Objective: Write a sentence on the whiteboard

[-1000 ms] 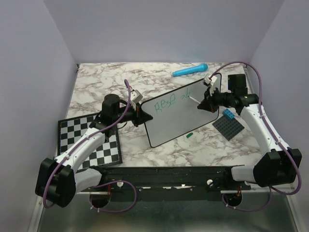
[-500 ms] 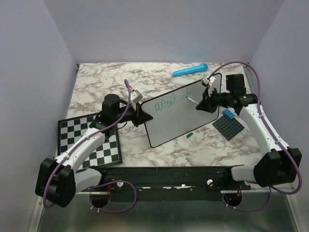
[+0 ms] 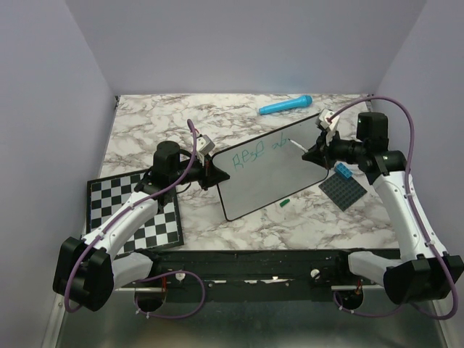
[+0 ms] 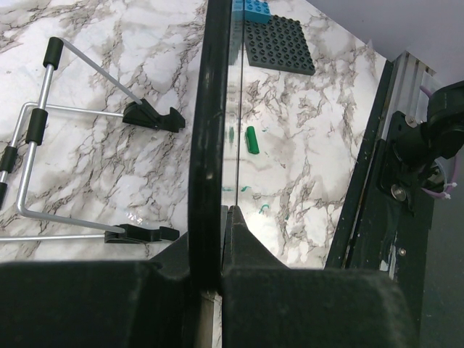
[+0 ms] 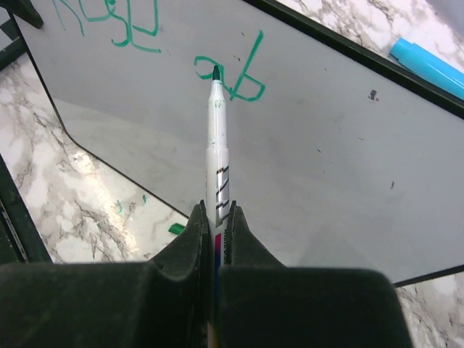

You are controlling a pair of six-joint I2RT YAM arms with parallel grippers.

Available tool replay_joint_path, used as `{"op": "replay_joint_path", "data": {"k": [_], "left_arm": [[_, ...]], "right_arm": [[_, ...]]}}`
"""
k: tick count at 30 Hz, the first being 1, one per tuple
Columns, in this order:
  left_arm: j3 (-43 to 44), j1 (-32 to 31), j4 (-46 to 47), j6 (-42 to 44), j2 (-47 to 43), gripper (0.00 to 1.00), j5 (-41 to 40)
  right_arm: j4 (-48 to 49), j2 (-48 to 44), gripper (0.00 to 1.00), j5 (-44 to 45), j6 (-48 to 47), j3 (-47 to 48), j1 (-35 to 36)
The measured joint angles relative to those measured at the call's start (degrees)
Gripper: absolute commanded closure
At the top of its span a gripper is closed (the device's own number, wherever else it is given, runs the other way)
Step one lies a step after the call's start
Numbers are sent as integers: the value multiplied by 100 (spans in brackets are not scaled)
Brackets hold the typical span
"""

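1. The whiteboard (image 3: 272,174) stood slantwise across the middle of the marble table (image 3: 181,116), between the two arms, with its left end nearer the bases.
2. The sentence (image 3: 254,153), a loopy green scribble, ran in one line along the board's upper part. Its last letters looked like "ab" in the right wrist view, and the rest could not be read as words.
3. The left arm reached forward over a checkerboard (image 3: 134,210). The left gripper (image 4: 214,217) was clamped on the board's black rim at the left end, one finger on each face.
4. The right arm bent in from the right, its wrist turned toward the board. The right gripper (image 5: 215,212) was closed tight on a white marker (image 5: 215,138), whose green tip lay at the "ab". Whether the tip touched the surface could not be told.
5. The marker's barrel bore black stripes but no readable lettering.
6. A green cap (image 3: 285,202) lay on the table just in front of the board.
7. A dark studded plate (image 3: 344,191), with a blue brick (image 3: 344,172) at its far corner, lay to the board's right.
8. A blue toy microphone lay behind the board, and a wire stand (image 4: 72,138) lay on the marble at the board's back.
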Motion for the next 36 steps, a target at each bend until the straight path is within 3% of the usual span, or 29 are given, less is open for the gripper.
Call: {"op": "replay_joint_path", "data": {"k": [10, 36], "left_arm": [[0, 0, 0, 9, -2, 100, 0], [15, 0, -17, 31, 0, 100, 0]], "right_arm": [[-262, 63, 99, -240, -616, -39, -518], [-284, 284, 100, -507, -1147, -125, -522]]}}
